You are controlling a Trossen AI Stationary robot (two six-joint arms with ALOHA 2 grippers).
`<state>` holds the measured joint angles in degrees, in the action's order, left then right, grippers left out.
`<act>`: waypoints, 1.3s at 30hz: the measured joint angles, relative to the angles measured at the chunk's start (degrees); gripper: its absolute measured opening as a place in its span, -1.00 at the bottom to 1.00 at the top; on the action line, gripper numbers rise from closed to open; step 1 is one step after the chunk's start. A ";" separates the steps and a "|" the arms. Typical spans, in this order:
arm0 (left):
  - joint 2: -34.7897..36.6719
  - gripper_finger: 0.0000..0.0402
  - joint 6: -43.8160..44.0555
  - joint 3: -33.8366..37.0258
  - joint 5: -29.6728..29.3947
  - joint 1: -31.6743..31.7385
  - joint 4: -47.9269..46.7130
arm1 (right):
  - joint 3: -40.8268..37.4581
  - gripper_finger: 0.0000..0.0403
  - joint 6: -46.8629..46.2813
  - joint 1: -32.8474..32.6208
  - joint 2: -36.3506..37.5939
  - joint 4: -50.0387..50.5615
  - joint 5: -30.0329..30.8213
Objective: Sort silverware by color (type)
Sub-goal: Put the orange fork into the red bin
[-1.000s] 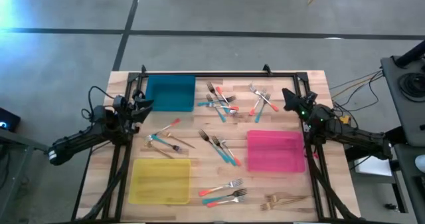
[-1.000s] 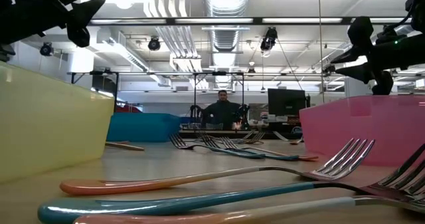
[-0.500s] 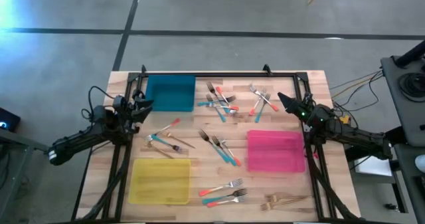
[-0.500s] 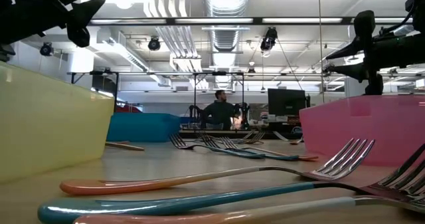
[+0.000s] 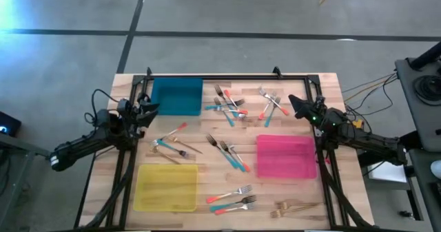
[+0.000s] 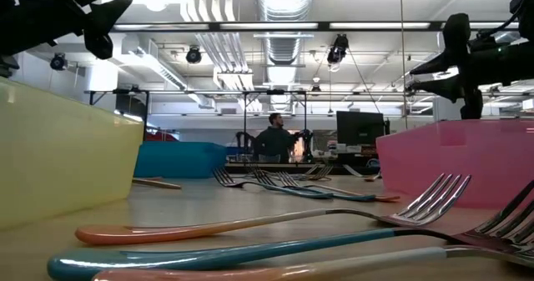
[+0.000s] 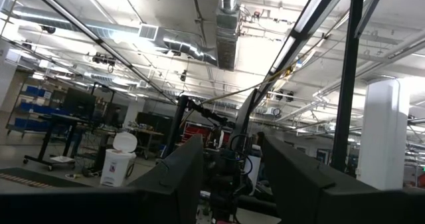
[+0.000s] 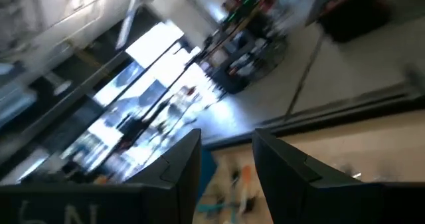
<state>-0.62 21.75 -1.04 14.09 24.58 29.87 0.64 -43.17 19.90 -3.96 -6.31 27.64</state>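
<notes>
Wooden slats make up the counter [image 5: 227, 132], which carries three rectangular plastic trays: one teal tray [image 5: 176, 96] at the far left corner, one yellow tray [image 5: 166, 187] at the near left corner, and one pink tray [image 5: 285, 156] by the right edge. None of the three trays has a fork in it. The thin forks with teal, coral-pink or gold handles [image 5: 231, 154] lie loose in about six clusters between the trays, roughly twenty in all, though an exact count cannot be made. A cluster of all-gold forks [image 5: 293, 206] sits near the near right corner. The left end effector [image 5: 153, 108] hangs over the left edge, fingers apart, holding nothing. The right end effector [image 5: 292, 105] hangs over the right edge just beyond the pink tray, likewise parted and empty.
</notes>
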 joint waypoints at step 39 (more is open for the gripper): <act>0.02 -0.30 -0.01 -0.02 0.00 -0.01 -0.37 | 38.51 -0.37 18.46 13.26 -50.06 36.48 -10.06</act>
<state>-0.60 21.75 -1.06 14.09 24.58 29.50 39.15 -24.71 33.16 -54.01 30.17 17.58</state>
